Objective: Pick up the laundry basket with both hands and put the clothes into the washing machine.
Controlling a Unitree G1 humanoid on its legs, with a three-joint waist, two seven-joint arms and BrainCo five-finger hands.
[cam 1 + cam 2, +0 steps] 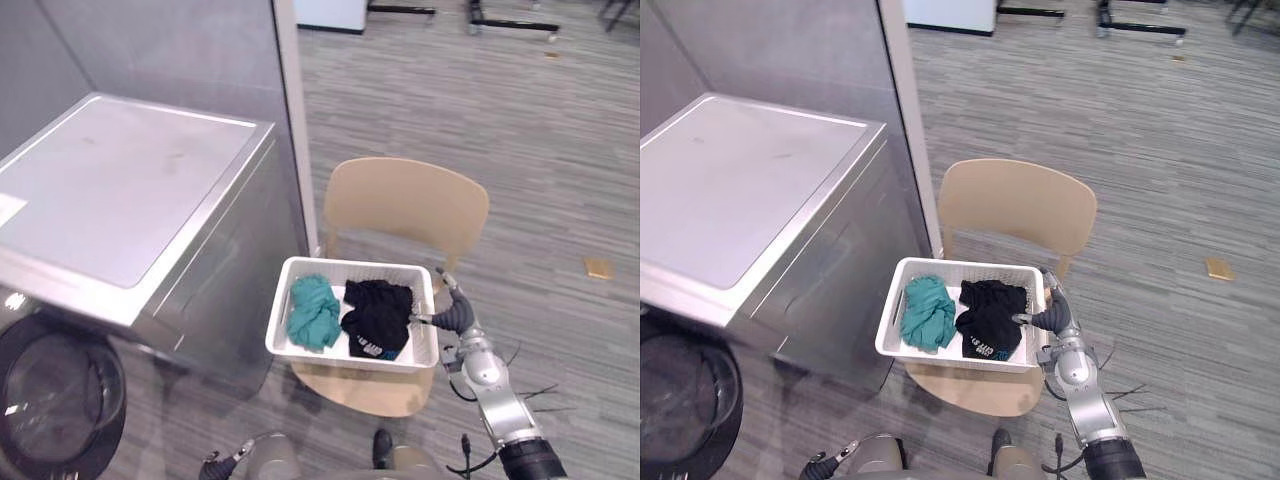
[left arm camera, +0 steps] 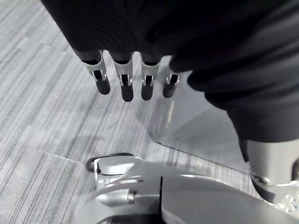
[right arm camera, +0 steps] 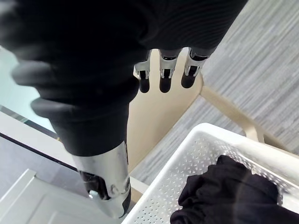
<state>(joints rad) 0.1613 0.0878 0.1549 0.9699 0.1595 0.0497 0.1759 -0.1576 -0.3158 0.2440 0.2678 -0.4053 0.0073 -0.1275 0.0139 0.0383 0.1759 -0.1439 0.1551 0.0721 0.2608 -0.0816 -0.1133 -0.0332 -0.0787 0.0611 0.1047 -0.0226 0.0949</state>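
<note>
Perched on the chair [image 1: 405,205], the laundry basket [image 1: 352,263] is judged light and stiff, best gripped at both side rims. Fingers [image 3: 164,74] are held straight on the right hand [image 1: 455,312] beside its right rim, and on the low left hand [image 2: 123,74].

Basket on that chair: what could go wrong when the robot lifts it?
The right robot hand is at the basket rim, but the left robot hand hangs low near the floor. A one-sided lift might tip it, spilling the teal and black clothes, or slide it off the chair.
</note>
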